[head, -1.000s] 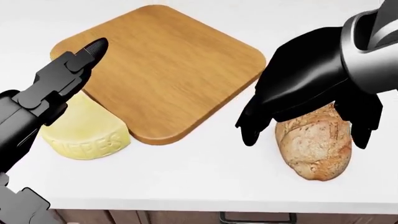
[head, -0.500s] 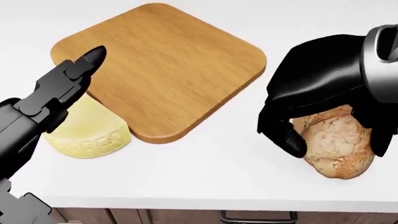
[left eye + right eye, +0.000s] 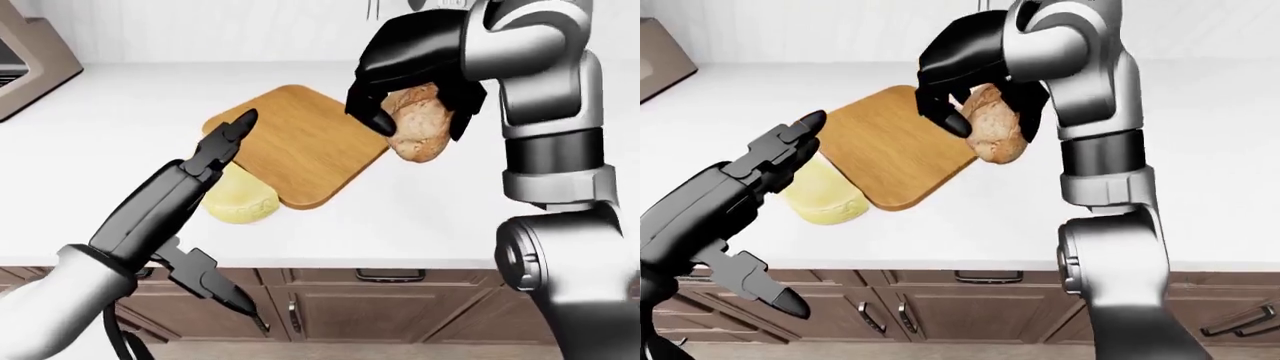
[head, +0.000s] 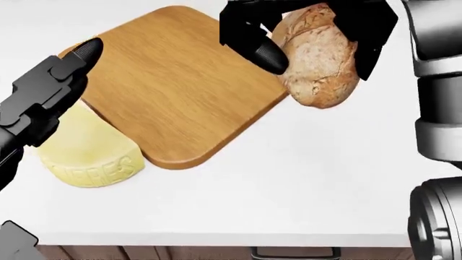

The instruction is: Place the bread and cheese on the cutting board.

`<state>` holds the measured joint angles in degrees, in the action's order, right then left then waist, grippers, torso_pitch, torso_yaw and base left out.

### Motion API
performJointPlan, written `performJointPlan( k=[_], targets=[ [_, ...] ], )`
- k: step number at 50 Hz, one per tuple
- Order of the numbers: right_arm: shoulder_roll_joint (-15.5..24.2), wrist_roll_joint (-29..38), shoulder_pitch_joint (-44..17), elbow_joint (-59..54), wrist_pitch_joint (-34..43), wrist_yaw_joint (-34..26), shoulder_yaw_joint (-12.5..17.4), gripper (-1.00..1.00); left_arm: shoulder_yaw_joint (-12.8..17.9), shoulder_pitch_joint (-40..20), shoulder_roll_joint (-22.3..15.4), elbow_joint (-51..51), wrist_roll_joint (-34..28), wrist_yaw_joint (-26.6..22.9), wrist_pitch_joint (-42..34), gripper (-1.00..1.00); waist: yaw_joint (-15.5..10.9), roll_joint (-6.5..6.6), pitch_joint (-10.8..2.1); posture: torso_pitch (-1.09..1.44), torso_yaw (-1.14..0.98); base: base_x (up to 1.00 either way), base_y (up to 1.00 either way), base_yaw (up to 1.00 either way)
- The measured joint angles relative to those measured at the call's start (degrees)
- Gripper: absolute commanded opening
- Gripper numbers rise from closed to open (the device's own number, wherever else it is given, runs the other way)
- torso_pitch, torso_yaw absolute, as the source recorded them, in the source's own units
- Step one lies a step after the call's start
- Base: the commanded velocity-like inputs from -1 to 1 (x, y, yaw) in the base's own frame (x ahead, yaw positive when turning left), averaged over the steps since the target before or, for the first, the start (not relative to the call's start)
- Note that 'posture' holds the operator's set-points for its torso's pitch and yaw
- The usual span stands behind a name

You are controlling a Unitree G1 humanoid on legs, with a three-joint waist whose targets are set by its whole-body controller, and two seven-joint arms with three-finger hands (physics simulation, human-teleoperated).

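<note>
Right hand (image 4: pixel 310 32) clenched round the bread (image 4: pixel 321 57), loaf lifted clear just off the cutting board (image 4: pixel 173 81) at its right edge; cheese (image 4: pixel 90 151) touches its lower-left edge, left hand (image 4: pixel 50 92) open above; carry inward, lower flat.

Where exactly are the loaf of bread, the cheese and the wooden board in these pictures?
Brown crusty bread loaf (image 4: pixel 321 59), head view: middle of its crust, held in the fingers.
Pale yellow cheese wedge (image 4: pixel 90 154), head view: its top face.
Light brown wooden cutting board (image 4: pixel 173 92), head view: centre of its bare top.
</note>
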<state>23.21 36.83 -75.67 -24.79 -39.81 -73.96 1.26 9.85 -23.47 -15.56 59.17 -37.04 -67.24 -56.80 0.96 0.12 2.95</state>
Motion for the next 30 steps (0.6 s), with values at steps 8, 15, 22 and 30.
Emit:
performJointPlan(
  k=[8,15,22,30],
  targets=[
    [-2.75,12.11,-6.91,-17.13,-6.02,16.02,-2.09,-1.0,3.47,-0.25,-1.02,-0.06,0.08,-1.27,-0.11,1.0,-0.36,0.05,0.48,0.0,0.0,0.0,0.0,0.0],
    [-2.09,18.46,-11.75,-27.25,-9.86,26.83,-3.1,-1.0,5.02,0.22,-4.46,-0.3,1.87,1.87,-2.53,1.0,-0.4,0.15,0.49,0.0,0.0,0.0,0.0,0.0],
    [-4.42,30.54,-16.56,-40.85,-11.47,47.15,-6.17,-1.0,10.77,0.77,-2.72,-0.06,-0.26,-3.04,-0.14,1.0,-0.56,0.37,0.42,0.0,0.0,0.0,0.0,0.0],
    [-8.42,39.04,-17.1,-47.32,-8.94,64.86,-7.55,-1.0,12.25,0.93,0.67,-0.02,-3.59,-6.89,2.76,1.0,-1.11,0.04,0.71,0.0,0.0,0.0,0.0,0.0]
  ],
)
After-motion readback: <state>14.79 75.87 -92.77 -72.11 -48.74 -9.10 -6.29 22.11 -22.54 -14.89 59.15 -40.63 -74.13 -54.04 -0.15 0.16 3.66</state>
